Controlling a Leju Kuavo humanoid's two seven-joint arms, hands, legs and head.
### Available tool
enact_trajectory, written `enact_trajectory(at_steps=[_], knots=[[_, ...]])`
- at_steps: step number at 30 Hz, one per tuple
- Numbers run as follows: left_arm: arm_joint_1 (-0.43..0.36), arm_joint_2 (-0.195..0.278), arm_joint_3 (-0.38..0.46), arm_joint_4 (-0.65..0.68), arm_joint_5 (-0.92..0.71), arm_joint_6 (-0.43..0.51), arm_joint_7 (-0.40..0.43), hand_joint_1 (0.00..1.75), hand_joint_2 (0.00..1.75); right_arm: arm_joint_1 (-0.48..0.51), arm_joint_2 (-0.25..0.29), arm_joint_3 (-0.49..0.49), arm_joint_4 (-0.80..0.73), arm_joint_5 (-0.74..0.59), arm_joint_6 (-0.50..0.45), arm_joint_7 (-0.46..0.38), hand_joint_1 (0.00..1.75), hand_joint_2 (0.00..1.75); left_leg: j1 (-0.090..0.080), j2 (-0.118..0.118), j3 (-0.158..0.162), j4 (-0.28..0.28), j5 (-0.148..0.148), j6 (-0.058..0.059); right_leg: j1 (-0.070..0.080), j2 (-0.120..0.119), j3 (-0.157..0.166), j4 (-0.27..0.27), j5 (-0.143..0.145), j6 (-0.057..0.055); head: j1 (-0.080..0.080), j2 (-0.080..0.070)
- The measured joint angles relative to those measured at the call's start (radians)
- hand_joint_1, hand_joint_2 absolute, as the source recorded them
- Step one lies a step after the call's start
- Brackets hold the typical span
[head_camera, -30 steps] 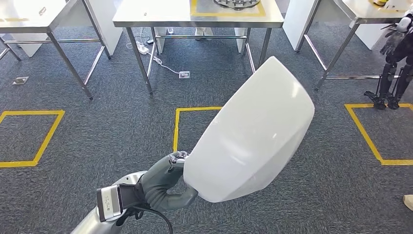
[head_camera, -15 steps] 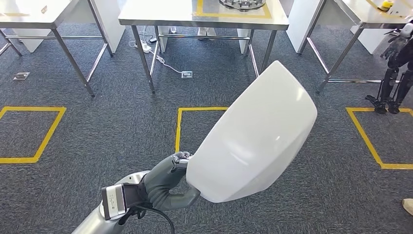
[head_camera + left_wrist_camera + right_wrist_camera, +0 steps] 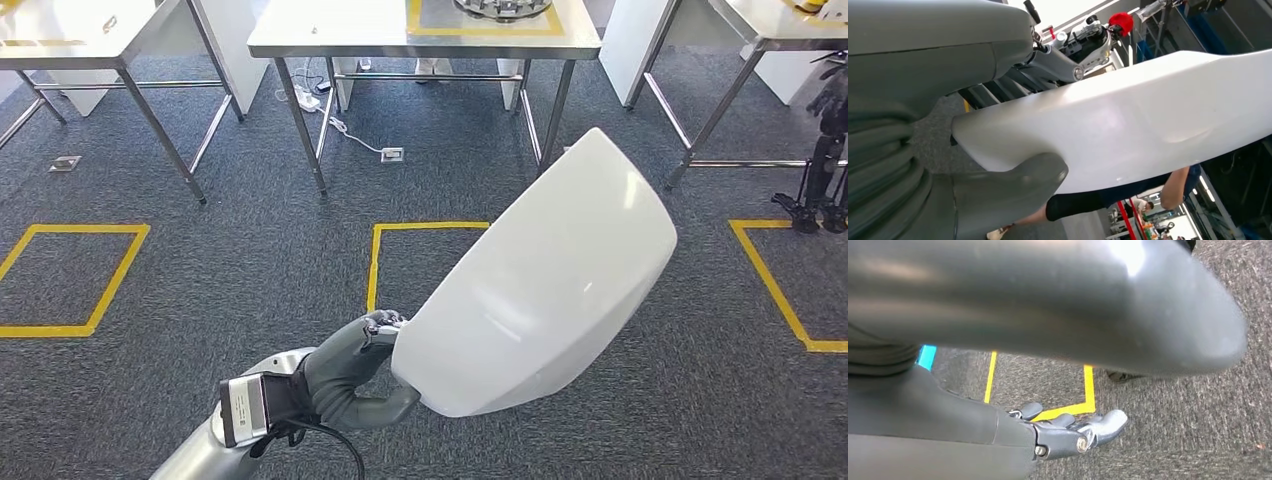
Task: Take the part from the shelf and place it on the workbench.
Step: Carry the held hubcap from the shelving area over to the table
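I hold a large white curved shell part (image 3: pixel 545 290) over the carpet, in front of my body. My left hand (image 3: pixel 350 375) grips its lower edge, with the thumb under the rim. The left wrist view shows the same part (image 3: pixel 1148 115) resting across my thumb (image 3: pixel 1013 185). The steel workbench (image 3: pixel 330 40) stands straight ahead at the far side. It carries a yellow-taped square and a round metal fixture (image 3: pixel 500 8). My right hand (image 3: pixel 1068 432) hangs above the carpet with its fingers loosely apart and nothing in them.
Steel tables stand at the far left (image 3: pixel 60 40) and far right (image 3: pixel 760 25). Yellow taped squares (image 3: pixel 375 260) mark the carpet. A cable and power strip (image 3: pixel 340 125) lie under the workbench. Another robot's dark legs (image 3: pixel 825 170) stand at the right. A person (image 3: pixel 1128 195) is nearby.
The whole scene has shifted a little to the right, so the camera has moved. The white part stays in my left hand in the same hold.
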Motion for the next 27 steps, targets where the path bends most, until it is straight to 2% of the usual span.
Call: enact_trajectory(at_steps=[2, 3, 5, 6, 7, 8, 9, 10, 11, 12, 13, 16, 17, 18, 20, 21, 22, 23, 25, 26, 27], knots=[[-0.004, -0.002, -0.001, -0.002, 0.000, -0.001, 0.003, 1.75, 1.75, 0.000, 0.003, -0.002, 0.000, -0.001, -0.001, 0.000, 0.00, 0.00, 0.002, 0.004, -0.016, 0.045, -0.024, -0.013, -0.005, -0.001, 0.011, -0.005, -0.003, -0.013, -0.005, 0.000], [-0.005, -0.002, -0.001, -0.002, 0.000, -0.002, 0.004, 1.75, 1.75, 0.000, 0.004, -0.004, 0.000, -0.001, -0.001, 0.000, 0.00, 0.00, 0.005, 0.006, -0.042, 0.098, -0.047, -0.019, -0.006, -0.002, 0.017, -0.006, -0.006, -0.017, -0.008, 0.000], [-0.005, -0.002, -0.003, -0.001, 0.000, -0.003, 0.008, 1.75, 1.75, 0.000, 0.004, -0.007, 0.000, -0.001, -0.003, 0.000, 0.00, 0.00, 0.009, 0.006, -0.120, 0.232, -0.095, -0.028, -0.007, -0.002, 0.026, -0.006, -0.015, -0.020, -0.013, 0.000], [-0.004, -0.002, -0.003, 0.000, 0.000, -0.004, 0.010, 1.75, 1.75, 0.000, 0.004, -0.008, 0.000, -0.002, -0.003, 0.000, 0.00, 0.00, 0.011, 0.007, -0.151, 0.275, -0.100, -0.030, -0.007, -0.002, 0.031, -0.006, -0.021, -0.019, -0.013, 0.000], [-0.004, -0.001, -0.004, 0.000, 0.000, -0.004, 0.011, 1.75, 1.75, 0.001, 0.005, -0.009, 0.000, -0.002, -0.003, 0.000, 0.00, 0.00, 0.013, 0.007, -0.165, 0.283, -0.084, -0.031, -0.008, -0.002, 0.038, -0.006, -0.026, -0.017, -0.014, 0.000], [-0.003, -0.001, -0.005, 0.000, 0.000, -0.006, 0.012, 1.75, 1.75, 0.002, 0.006, -0.009, 0.000, -0.002, -0.003, 0.000, 0.00, 0.00, 0.014, 0.007, -0.158, 0.250, -0.048, -0.031, -0.009, -0.001, 0.047, -0.006, -0.033, -0.015, -0.014, 0.000], [-0.004, -0.001, -0.006, 0.000, 0.000, -0.007, 0.013, 1.75, 1.75, 0.002, 0.006, -0.009, 0.000, -0.002, -0.003, -0.001, 0.00, 0.00, 0.015, 0.008, -0.134, 0.185, -0.001, -0.030, -0.010, 0.000, 0.057, -0.006, -0.040, -0.011, -0.015, 0.000], [-0.004, -0.001, -0.006, 0.000, 0.000, -0.008, 0.014, 1.75, 1.75, 0.001, 0.007, -0.009, 0.000, -0.002, -0.003, -0.001, 0.00, 0.00, 0.014, 0.010, -0.107, 0.117, 0.034, -0.027, -0.010, 0.000, 0.066, -0.006, -0.048, -0.005, -0.015, 0.000], [-0.004, -0.001, -0.007, -0.001, 0.000, -0.010, 0.014, 1.75, 1.75, 0.001, 0.008, -0.009, 0.000, -0.002, -0.003, -0.002, 0.00, 0.00, 0.012, 0.011, -0.082, 0.061, 0.056, -0.022, -0.010, 0.001, 0.071, -0.006, -0.056, 0.001, -0.017, 0.000], [-0.004, -0.002, -0.007, -0.002, 0.000, -0.010, 0.015, 1.75, 1.75, 0.000, 0.008, -0.009, 0.000, -0.002, -0.003, -0.002, 0.00, 0.00, 0.010, 0.012, -0.068, 0.027, 0.062, -0.015, -0.008, 0.001, 0.075, -0.008, -0.061, 0.009, -0.017, 0.000], [-0.004, -0.002, -0.008, -0.002, 0.000, -0.011, 0.016, 1.75, 1.75, 0.000, 0.008, -0.009, 0.000, -0.002, -0.003, -0.002, 0.00, 0.00, 0.008, 0.011, -0.064, 0.016, 0.054, -0.007, -0.007, 0.001, 0.078, -0.008, -0.062, 0.017, -0.017, 0.000], [-0.004, -0.004, -0.008, -0.005, -0.001, -0.012, 0.017, 1.75, 1.75, -0.001, 0.009, -0.009, 0.000, -0.001, -0.003, -0.003, 0.00, 0.00, 0.009, 0.006, -0.048, 0.007, 0.045, 0.020, -0.009, 0.000, 0.083, 0.009, -0.060, 0.034, -0.014, 0.000], [-0.005, -0.005, -0.008, -0.006, -0.001, -0.013, 0.017, 1.75, 1.75, -0.002, 0.009, -0.009, 0.000, -0.001, -0.002, -0.004, 0.00, 0.00, 0.009, 0.005, -0.039, 0.004, 0.042, 0.028, -0.009, -0.001, 0.068, 0.040, -0.068, 0.036, -0.012, 0.000], [-0.006, -0.006, -0.008, -0.007, -0.001, -0.013, 0.017, 1.75, 1.75, -0.004, 0.009, -0.009, 0.000, -0.001, -0.002, -0.005, 0.00, 0.00, 0.009, 0.005, -0.030, 0.002, 0.038, 0.034, -0.007, -0.001, 0.036, 0.092, -0.083, 0.036, -0.008, 0.000], [-0.006, -0.006, -0.009, -0.007, -0.001, -0.014, 0.017, 1.75, 1.75, -0.005, 0.009, -0.010, 0.000, -0.001, -0.002, -0.005, 0.00, 0.00, 0.004, 0.005, -0.022, 0.001, 0.027, 0.043, -0.001, 0.000, -0.053, 0.217, -0.128, 0.034, -0.002, 0.000], [-0.005, -0.006, -0.009, -0.006, -0.001, -0.014, 0.017, 1.75, 1.75, -0.003, 0.009, -0.010, 0.000, -0.001, -0.002, -0.004, 0.00, 0.00, 0.001, 0.004, -0.018, 0.001, 0.022, 0.046, 0.003, 0.001, -0.092, 0.262, -0.140, 0.031, 0.000, 0.000], [-0.004, -0.006, -0.009, -0.005, -0.001, -0.014, 0.017, 1.75, 1.75, -0.001, 0.009, -0.010, 0.000, -0.001, -0.002, -0.004, 0.00, 0.00, -0.002, 0.002, -0.011, 0.001, 0.016, 0.047, 0.007, 0.001, -0.115, 0.273, -0.133, 0.027, 0.001, 0.000], [-0.004, -0.006, -0.009, -0.005, -0.001, -0.014, 0.017, 1.75, 1.75, 0.001, 0.009, -0.010, 0.000, -0.001, -0.003, -0.004, 0.00, 0.00, -0.006, 0.000, -0.003, 0.001, 0.009, 0.048, 0.011, 0.001, -0.119, 0.247, -0.103, 0.020, 0.003, 0.000], [-0.004, -0.006, -0.009, -0.005, -0.001, -0.014, 0.017, 1.75, 1.75, 0.002, 0.009, -0.010, 0.000, -0.001, -0.003, -0.005, 0.00, 0.00, -0.012, -0.001, 0.018, 0.001, -0.006, 0.048, 0.023, 0.002, -0.081, 0.119, -0.009, -0.001, 0.004, 0.000], [-0.004, -0.006, -0.009, -0.004, -0.001, -0.014, 0.017, 1.75, 1.75, 0.001, 0.009, -0.010, 0.000, -0.002, -0.003, -0.005, 0.00, 0.00, -0.014, -0.001, 0.026, 0.000, -0.013, 0.046, 0.030, 0.001, -0.061, 0.061, 0.013, -0.011, 0.004, 0.000], [-0.004, -0.006, -0.009, -0.004, -0.001, -0.015, 0.017, 1.75, 1.75, 0.001, 0.008, -0.011, 0.000, -0.002, -0.003, -0.005, 0.00, 0.00, -0.015, -0.001, 0.030, -0.002, -0.020, 0.042, 0.036, 0.000, -0.048, 0.024, 0.020, -0.019, 0.004, 0.000]])
